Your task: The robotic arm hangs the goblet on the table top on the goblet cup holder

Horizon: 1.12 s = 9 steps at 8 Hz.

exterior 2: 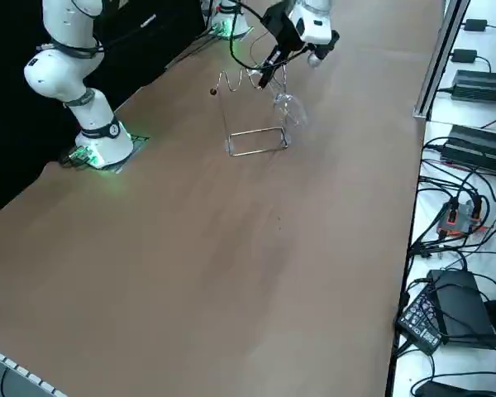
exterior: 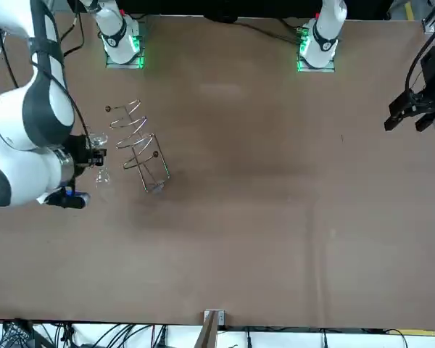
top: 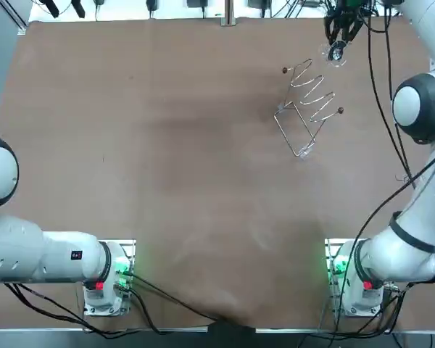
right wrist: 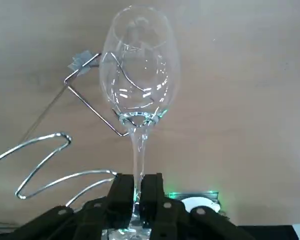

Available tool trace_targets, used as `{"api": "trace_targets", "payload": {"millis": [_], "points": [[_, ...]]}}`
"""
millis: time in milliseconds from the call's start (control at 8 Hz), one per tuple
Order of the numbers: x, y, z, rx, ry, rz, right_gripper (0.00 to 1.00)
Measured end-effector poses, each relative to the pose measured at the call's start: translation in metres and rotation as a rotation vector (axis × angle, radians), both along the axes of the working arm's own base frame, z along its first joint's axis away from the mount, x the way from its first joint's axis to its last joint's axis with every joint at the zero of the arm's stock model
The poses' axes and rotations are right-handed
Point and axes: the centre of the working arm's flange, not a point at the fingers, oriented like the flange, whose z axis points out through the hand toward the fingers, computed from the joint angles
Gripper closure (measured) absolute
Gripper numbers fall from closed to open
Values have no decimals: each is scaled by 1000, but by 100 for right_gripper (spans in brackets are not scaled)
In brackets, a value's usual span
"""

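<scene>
- Brown table [top: 167,145] carries the wire rack [top: 308,109], standing loose toward the far right side. Nothing seems to pin it down, so a nudge from glass or metal could slide or tip it.
- We see the gripper [right wrist: 137,197] closed narrowly on the goblet [right wrist: 139,100]. Its fingers [right wrist: 121,195] pinch the thin stem [right wrist: 139,155] close to the foot, and the bowl [right wrist: 139,65] points away from the wrist.
- That puts the goblet in the air just beside the rack's ball-tipped ends [top: 340,111], not yet on any wire (in the side view the bowl hangs down near the rack's base frame [exterior 2: 256,142]).
- A slim, smooth stem between two fingers may pivot or slip. A quick swing could let the bowl sag and spoil the line into the slot.
- If the stem meets one of the wires [right wrist: 65,175] instead of the gap between them, the push would go into the rack and shove it, or into the glass, which could crack.
- Coming in too low risks knocking the bowl against the base frame or the table.
- We cannot make out the foot, hidden behind the fingers, so how well it will clear the wires is probably our weakest guess.
- Letting go before the foot rests on both wires would drop the goblet.
</scene>
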Motion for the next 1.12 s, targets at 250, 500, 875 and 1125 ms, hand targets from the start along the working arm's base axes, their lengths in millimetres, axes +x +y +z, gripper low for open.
{"api": "trace_targets", "payload": {"millis": [250,500,875,1125], "points": [[1,9,-8,6,7,-11,89],[1,18,-9,29,14,-49,89],[0,28,-9,32,18,-73,89],[1,33,-16,28,20,-79,89]]}}
